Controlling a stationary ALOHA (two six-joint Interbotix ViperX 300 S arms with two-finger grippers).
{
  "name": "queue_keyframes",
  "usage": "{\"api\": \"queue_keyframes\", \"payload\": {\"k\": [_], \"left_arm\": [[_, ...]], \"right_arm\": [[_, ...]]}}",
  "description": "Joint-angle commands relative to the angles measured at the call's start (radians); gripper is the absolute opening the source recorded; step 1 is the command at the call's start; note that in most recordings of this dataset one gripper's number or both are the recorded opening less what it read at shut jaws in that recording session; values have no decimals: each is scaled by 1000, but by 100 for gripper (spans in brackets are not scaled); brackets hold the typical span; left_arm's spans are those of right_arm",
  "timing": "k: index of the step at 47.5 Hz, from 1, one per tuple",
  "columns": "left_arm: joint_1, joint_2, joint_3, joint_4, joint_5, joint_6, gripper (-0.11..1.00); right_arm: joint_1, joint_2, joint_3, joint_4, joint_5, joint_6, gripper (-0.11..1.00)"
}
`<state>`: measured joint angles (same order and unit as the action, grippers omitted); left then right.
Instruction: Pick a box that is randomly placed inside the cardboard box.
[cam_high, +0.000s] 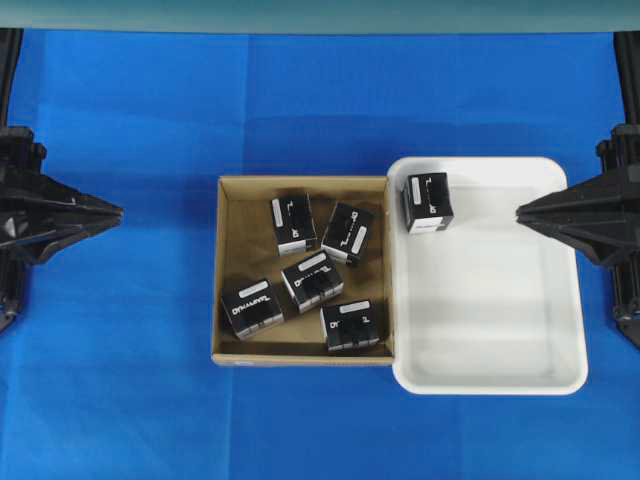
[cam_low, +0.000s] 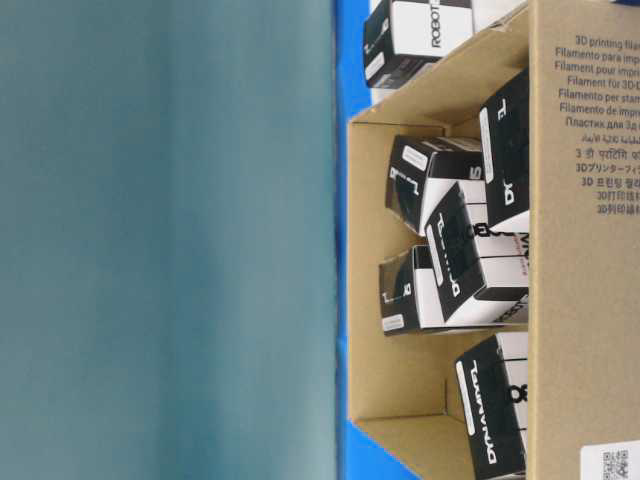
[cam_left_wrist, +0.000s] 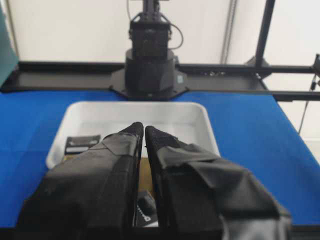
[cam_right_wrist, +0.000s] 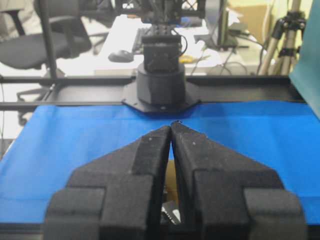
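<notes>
The brown cardboard box (cam_high: 230, 330) sits mid-table and holds several small black boxes with white label strips, one of them near its middle (cam_high: 312, 281). It also shows from the side in the table-level view (cam_low: 400, 400). One more black box (cam_high: 428, 202) lies in the white tray (cam_high: 560, 370), also seen in the left wrist view (cam_left_wrist: 82, 143). My left gripper (cam_high: 118, 212) is shut and empty at the far left, well clear of the cardboard box. My right gripper (cam_high: 520, 212) is shut and empty at the tray's right rim. Both sets of fingertips touch in the wrist views (cam_left_wrist: 144, 128) (cam_right_wrist: 171, 125).
A blue cloth (cam_high: 120, 380) covers the table. The white tray touches the cardboard box's right wall. A teal panel (cam_low: 160, 240) fills the left of the table-level view. Arm bases stand at both table ends (cam_left_wrist: 150, 70) (cam_right_wrist: 161, 80).
</notes>
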<state>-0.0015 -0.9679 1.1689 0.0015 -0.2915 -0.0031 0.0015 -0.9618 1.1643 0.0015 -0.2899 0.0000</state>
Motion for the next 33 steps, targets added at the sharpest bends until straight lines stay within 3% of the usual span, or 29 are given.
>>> {"api": "queue_keyframes", "payload": {"k": [1, 4, 7, 16, 33], "left_arm": [[3, 25, -20, 15, 29, -8, 14], [-5, 29, -35, 14, 67, -8, 8], [-8, 32, -49, 14, 94, -6, -1], [-11, 28, -77, 15, 183, -8, -6], [-9, 31, -80, 15, 221, -49, -6]], "right_arm": [[-8, 17, -31, 20, 14, 17, 14], [-21, 34, -60, 77, 121, 28, 9], [-51, 63, -124, 126, 330, 51, 0], [-91, 183, -327, 137, 792, 69, -4], [-81, 594, -663, 135, 1177, 40, -3]]}}
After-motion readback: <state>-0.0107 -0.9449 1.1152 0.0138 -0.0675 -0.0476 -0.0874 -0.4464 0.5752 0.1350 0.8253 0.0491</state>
